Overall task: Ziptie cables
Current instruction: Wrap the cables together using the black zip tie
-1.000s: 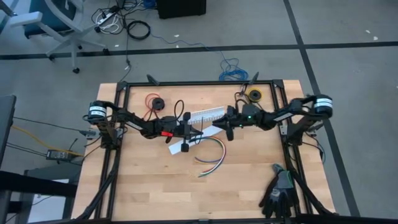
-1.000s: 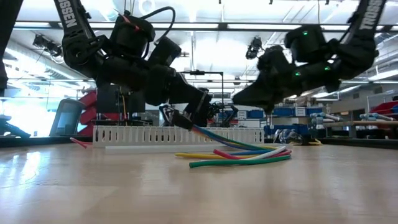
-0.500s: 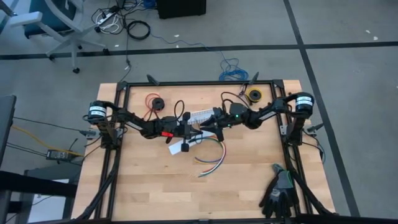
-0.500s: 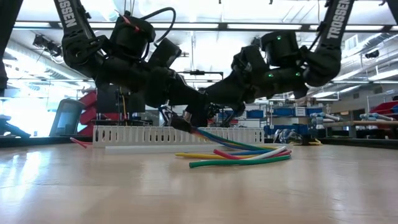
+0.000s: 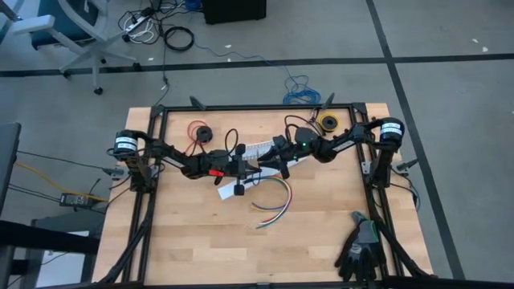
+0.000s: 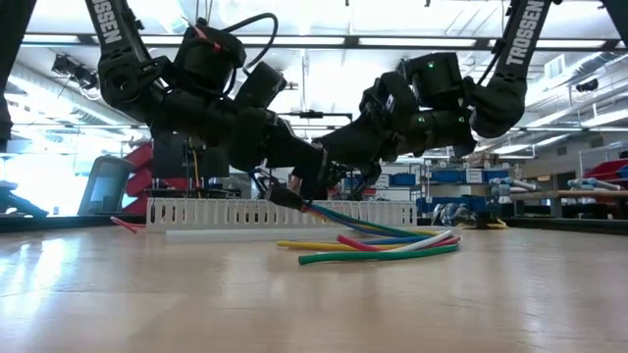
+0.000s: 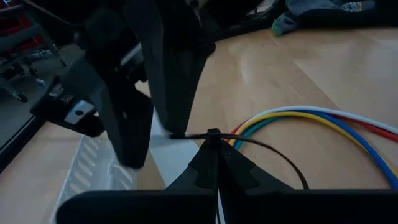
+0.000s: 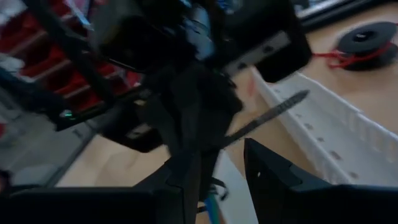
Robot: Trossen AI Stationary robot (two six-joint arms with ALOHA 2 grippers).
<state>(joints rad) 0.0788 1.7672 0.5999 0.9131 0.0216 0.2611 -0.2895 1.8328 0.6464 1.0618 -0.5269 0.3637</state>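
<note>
Right wrist view, ziptie [image 8: 264, 118] tail, serrated

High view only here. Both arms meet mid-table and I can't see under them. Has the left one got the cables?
Observer: No. The left wrist view shows the left gripper with its jaws shut on the ziptie, not the cables.
Operator: Is the bundle off the table?
Observer: No. In the low view only one end is raised; the far end lies on the table.
Operator: And the ziptie?
Observer: The right wrist view shows the ziptie sticking out from the left gripper toward the right gripper, whose jaws are open and not yet on it.
</note>
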